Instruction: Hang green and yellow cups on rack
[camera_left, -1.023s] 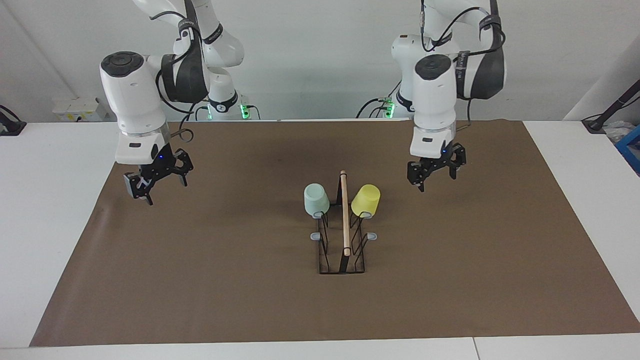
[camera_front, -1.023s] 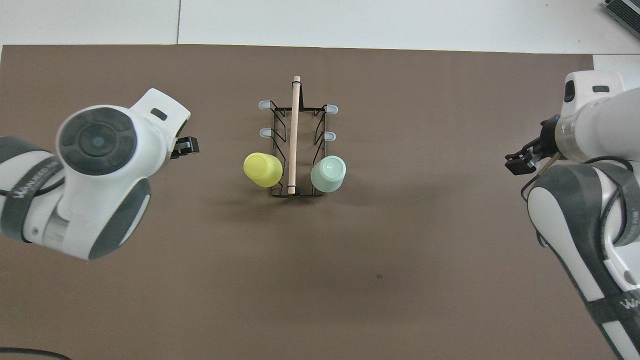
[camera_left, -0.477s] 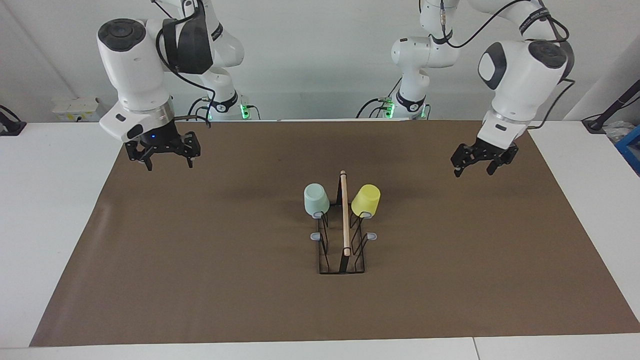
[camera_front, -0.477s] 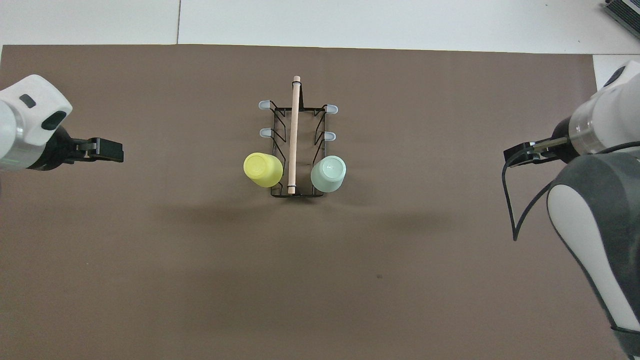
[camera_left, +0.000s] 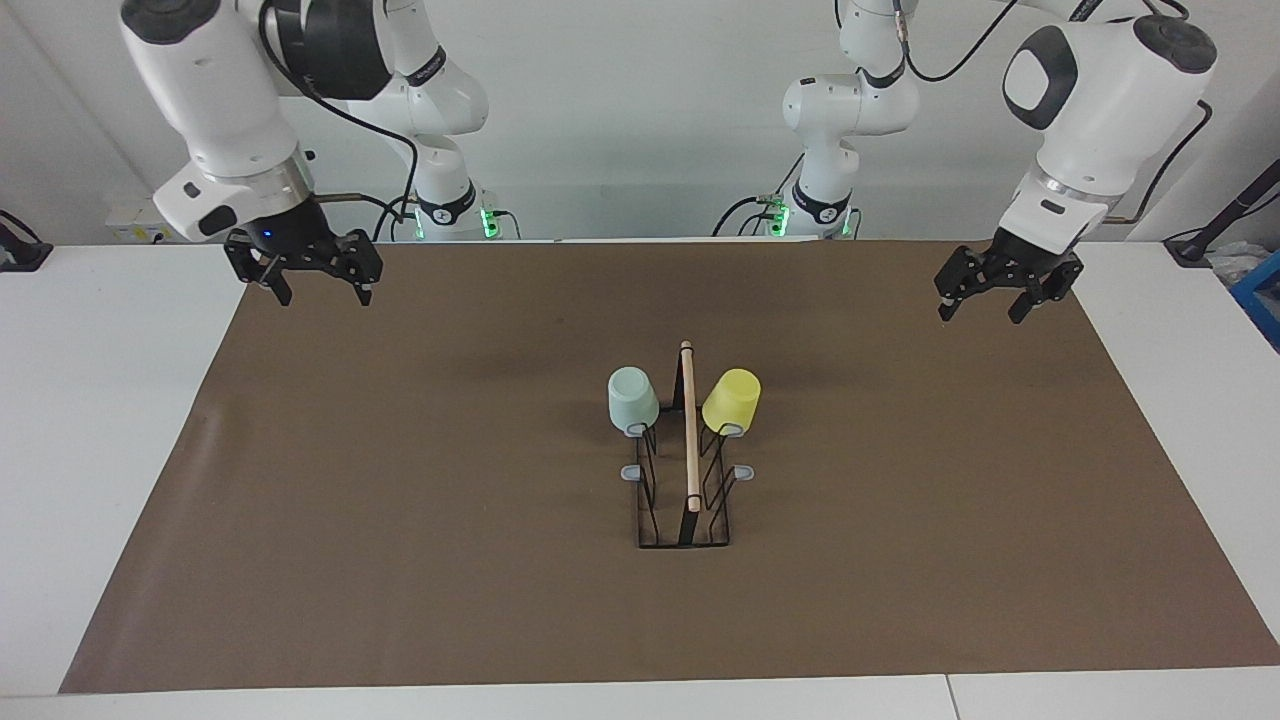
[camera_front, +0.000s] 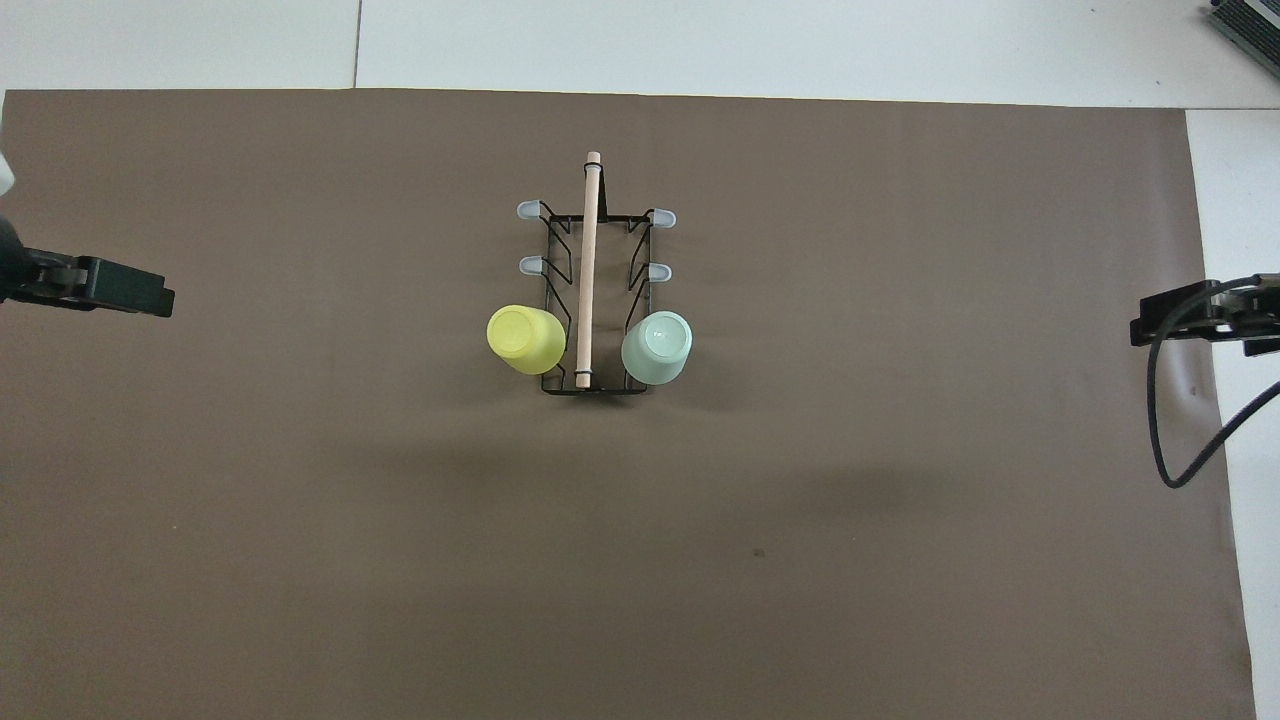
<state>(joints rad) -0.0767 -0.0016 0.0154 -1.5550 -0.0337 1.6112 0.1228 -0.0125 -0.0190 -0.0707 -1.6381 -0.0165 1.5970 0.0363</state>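
The black wire rack with its wooden rod stands mid-mat. A mint green cup hangs upside down on a peg at the rack's end nearest the robots, on the side toward the right arm. The yellow cup hangs the same way on the matching peg on the left arm's side. My left gripper is raised over the mat's edge at its own end, open and empty. My right gripper is raised over the other edge, open and empty.
A brown mat covers most of the white table. Bare grey-tipped pegs stick out from both sides of the rack, farther from the robots than the cups. A blue item sits at the table's edge by the left arm.
Both arms have lifted and swung outward from beside the rack toward the table's ends. The grippers stayed open. Cups and rack have not moved.
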